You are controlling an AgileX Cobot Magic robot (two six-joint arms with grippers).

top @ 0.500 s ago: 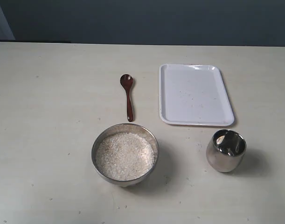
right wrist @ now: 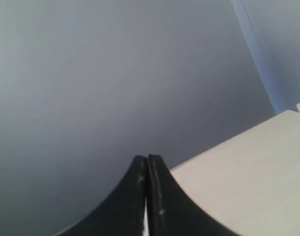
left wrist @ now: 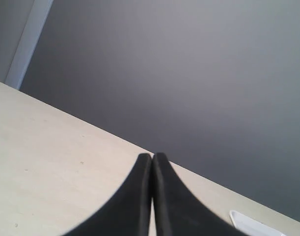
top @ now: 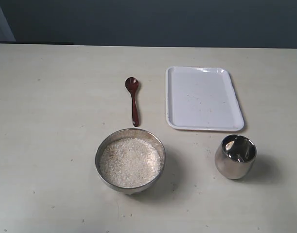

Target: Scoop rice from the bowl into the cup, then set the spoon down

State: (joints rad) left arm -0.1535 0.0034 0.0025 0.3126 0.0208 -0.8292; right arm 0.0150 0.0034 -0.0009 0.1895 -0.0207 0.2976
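Nothing on the desk has moved since half a second ago: the spoon (top: 132,101) lies untouched mid-desk, just beyond the bowl (top: 97,162) of rice (top: 130,162) toward the far edge, so scooping hasn't begun. The cup (top: 235,158) stands toward the near right corner. Both the left pincer (left wrist: 152,157) and the right pincer (right wrist: 147,159) have their fingers pressed together, empty. Open desk (top: 51,97) flanks the spoon; a white tray (top: 204,97) sits on its right.
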